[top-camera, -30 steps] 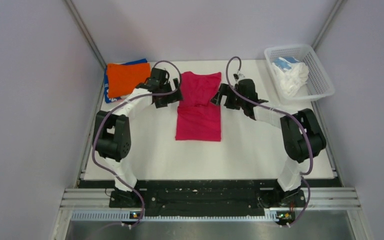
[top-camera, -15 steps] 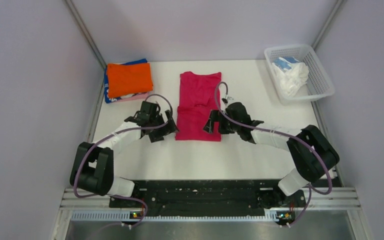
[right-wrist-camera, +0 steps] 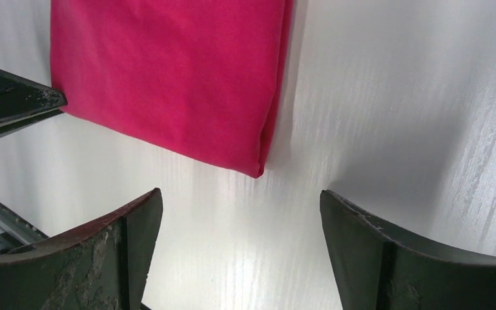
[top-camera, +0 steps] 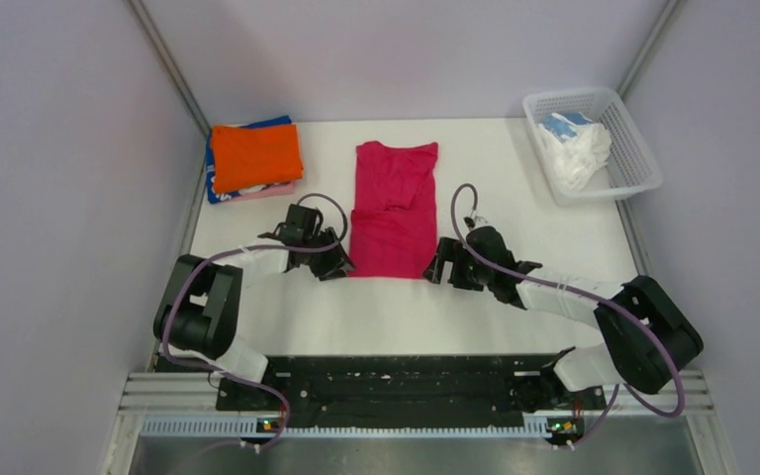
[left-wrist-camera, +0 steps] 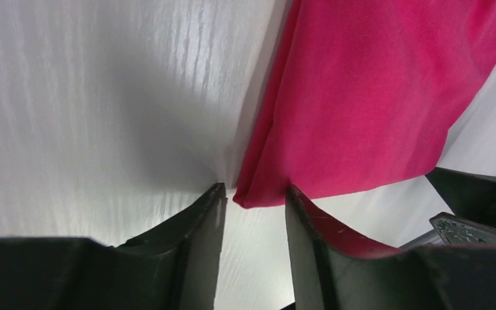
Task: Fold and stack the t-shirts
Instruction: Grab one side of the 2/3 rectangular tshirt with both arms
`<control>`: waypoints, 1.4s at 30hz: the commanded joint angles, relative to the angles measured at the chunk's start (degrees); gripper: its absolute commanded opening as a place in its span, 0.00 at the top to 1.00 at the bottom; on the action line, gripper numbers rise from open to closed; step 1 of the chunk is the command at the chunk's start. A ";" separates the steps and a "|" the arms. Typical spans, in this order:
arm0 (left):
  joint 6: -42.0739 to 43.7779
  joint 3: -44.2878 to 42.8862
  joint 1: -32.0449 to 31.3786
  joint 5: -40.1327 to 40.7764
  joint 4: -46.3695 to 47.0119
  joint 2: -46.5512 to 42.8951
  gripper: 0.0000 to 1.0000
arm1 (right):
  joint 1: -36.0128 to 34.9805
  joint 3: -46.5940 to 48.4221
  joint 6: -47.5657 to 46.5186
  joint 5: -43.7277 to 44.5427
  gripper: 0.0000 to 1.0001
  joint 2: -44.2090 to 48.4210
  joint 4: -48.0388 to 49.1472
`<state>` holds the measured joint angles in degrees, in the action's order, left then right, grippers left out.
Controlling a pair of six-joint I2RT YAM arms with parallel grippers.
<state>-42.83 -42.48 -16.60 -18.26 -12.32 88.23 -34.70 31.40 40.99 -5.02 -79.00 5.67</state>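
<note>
At the far left corner of the table point(top-camera: 515, 198), a finished stack point(top-camera: 254, 158) is seen, an orange shirt laid on top of blue and pale pink ones; it is kept to the side, presumably so that the middle is left as working room. The left gripper point(top-camera: 334, 265) is lowered to the table surface at the near left corner of the crimson-pink t-shirt point(top-camera: 393, 213). In the left wrist view its fingers point(left-wrist-camera: 200, 219) are drawn narrowly apart with that corner of the cloth point(left-wrist-camera: 361, 97) set between them, not yet pinched. The shirt is laid flat in the centre, already narrowed into a long strip with its sleeves turned in, its short near edge facing the arm bases. The right gripper point(top-camera: 442, 269) is placed at the opposite near corner, and in the right wrist view its fingers point(right-wrist-camera: 135, 219) are held wide apart, the corner of the cloth point(right-wrist-camera: 168, 71) lying just ahead of the gap. Both corners are judged to be targeted together so that the near edge can be lifted evenly and carried over toward the collar. At the far right, white and light-blue shirts point(top-camera: 574, 148) are heaped unfolded in the mesh basket point(top-camera: 625, 139), evidently awaiting their turn.
</note>
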 commanded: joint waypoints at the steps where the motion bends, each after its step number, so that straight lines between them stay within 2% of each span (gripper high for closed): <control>1: -0.37 -1.33 -0.34 -1.40 4.24 4.47 0.66 | 0.13 0.60 1.39 2.60 0.12 2.61 -1.27; 2: -0.50 -1.34 -0.52 -2.14 4.79 5.19 0.75 | 0.13 0.61 1.37 3.15 0.13 2.58 -1.61; 3: -0.31 -1.75 -0.61 -2.71 4.77 5.99 0.91 | 0.03 0.72 1.60 3.81 0.15 2.55 -2.27; 4: 0.09 -2.44 -0.56 -2.82 3.92 6.84 1.00 | 0.05 0.88 1.71 4.27 0.15 2.47 -2.74; 12: 1.17 -2.80 -0.71 -2.33 1.92 6.35 1.00 | -0.28 2.30 0.82 4.45 0.26 -1.85 0.14; 21: -0.24 -1.32 -0.89 -2.00 2.05 5.43 1.00 | -2.51 7.79 -1.20 4.74 0.61 -10.33 0.02; 27: -0.46 -0.96 -0.98 -0.19 0.54 3.98 1.00 | -5.25 6.43 0.29 8.58 0.62 -9.35 -4.19; 30: -0.75 0.01 -1.06 0.22 0.95 3.19 1.00 | -5.71 6.09 0.19 9.68 0.66 -8.99 -5.10; 32: -0.81 0.48 -1.15 0.45 0.94 2.89 1.00 | -6.01 5.85 -0.45 9.60 0.76 -8.97 -4.94; 33: -0.77 0.53 -1.23 0.79 0.67 2.83 1.00 | -6.22 5.75 -0.94 9.74 0.82 -4.96 -4.58; 35: -0.70 0.51 -1.25 1.90 -0.39 3.00 1.00 | -6.79 6.01 -1.70 10.13 0.98 -9.68 -4.76; 36: -0.61 0.55 -1.30 2.23 -0.95 2.85 1.00 | -7.12 6.45 -2.11 10.01 1.00 -9.75 -5.47; 40: -0.54 3.56 -2.44 3.57 -3.79 -3.42 1.00 | -9.58 6.16 -3.15 7.42 1.00 -4.67 -11.67; 42: -0.24 4.90 -3.54 6.32 -8.87 -8.77 1.00 | -10.87 4.63 -3.10 2.40 1.00 0.69 -14.40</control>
<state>-43.81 -40.71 -18.35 -17.32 -11.94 88.12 -42.54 37.47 39.42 3.33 -86.26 -0.23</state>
